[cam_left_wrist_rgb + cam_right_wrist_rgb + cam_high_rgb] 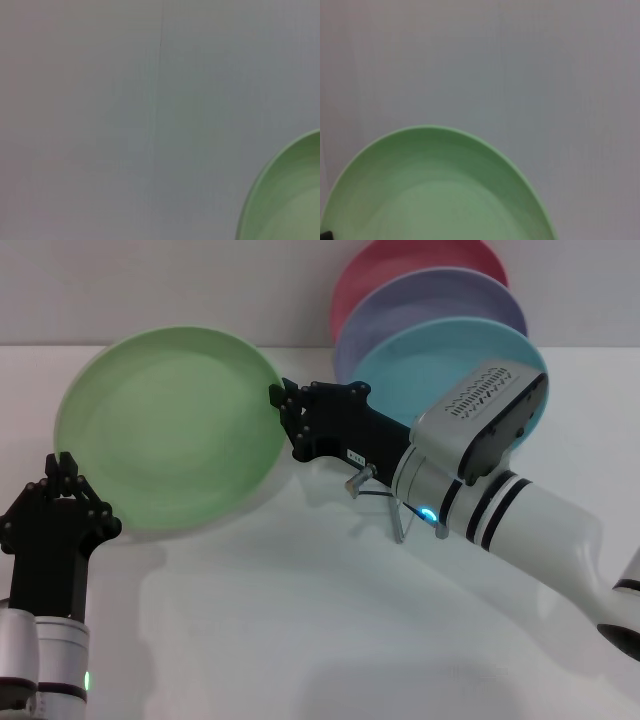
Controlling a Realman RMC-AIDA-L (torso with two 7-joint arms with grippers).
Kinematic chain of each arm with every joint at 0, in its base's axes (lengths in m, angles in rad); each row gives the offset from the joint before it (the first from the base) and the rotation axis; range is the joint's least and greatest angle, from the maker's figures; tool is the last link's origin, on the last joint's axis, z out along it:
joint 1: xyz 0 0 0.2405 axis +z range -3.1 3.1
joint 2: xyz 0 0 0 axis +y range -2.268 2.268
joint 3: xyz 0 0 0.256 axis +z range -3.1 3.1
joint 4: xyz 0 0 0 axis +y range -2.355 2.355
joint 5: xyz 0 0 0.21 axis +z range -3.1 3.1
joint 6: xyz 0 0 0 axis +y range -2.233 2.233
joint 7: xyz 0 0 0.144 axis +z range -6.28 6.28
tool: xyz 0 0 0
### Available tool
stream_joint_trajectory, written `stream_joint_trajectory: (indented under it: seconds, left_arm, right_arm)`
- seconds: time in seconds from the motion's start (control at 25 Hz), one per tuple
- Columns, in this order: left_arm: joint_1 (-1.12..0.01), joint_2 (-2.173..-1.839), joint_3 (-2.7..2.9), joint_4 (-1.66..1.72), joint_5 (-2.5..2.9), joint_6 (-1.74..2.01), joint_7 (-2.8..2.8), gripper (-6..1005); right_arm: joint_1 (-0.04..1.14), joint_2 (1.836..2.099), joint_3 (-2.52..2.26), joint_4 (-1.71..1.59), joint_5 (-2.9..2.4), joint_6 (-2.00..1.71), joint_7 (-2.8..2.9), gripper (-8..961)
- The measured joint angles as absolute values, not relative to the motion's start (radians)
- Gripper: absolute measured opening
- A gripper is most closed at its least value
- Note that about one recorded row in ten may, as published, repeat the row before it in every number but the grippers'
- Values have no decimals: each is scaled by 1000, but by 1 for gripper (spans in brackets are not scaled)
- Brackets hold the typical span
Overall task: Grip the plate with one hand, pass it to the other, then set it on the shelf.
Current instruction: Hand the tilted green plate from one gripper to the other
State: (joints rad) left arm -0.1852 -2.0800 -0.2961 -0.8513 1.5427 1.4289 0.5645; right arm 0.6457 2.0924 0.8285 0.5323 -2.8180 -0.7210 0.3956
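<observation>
Green plate (170,430) hangs tilted above the tabletop (300,640), right pincer (285,405) clamped on its right rim, left pincer (65,475) closed at the lower-left rim (handover moment); wire shelf (395,510) waits under the right arm.

the round matte light-green plate (170,430) is showing a paler rim. behind it, a turquoise plate (440,365), a lavender plate (430,300) and a pink-red plate (400,265) are standing. the black right gripper (285,405) is wearing a silver-grey, black-striped cuff.
</observation>
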Motion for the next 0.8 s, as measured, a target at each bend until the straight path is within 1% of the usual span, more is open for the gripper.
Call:
stream_joint_trajectory:
  seconds: [0.24, 0.8]
  left_arm:
    - [-187, -2080, -294, -851, 1543, 1429, 565, 52]
    - [-189, -2080, -281, -851, 1543, 1430, 563, 65]
  right_arm:
    - [646, 2092, 827, 532, -2808, -721, 378, 38]
    - [646, 2092, 819, 533, -2768, -721, 349, 18]
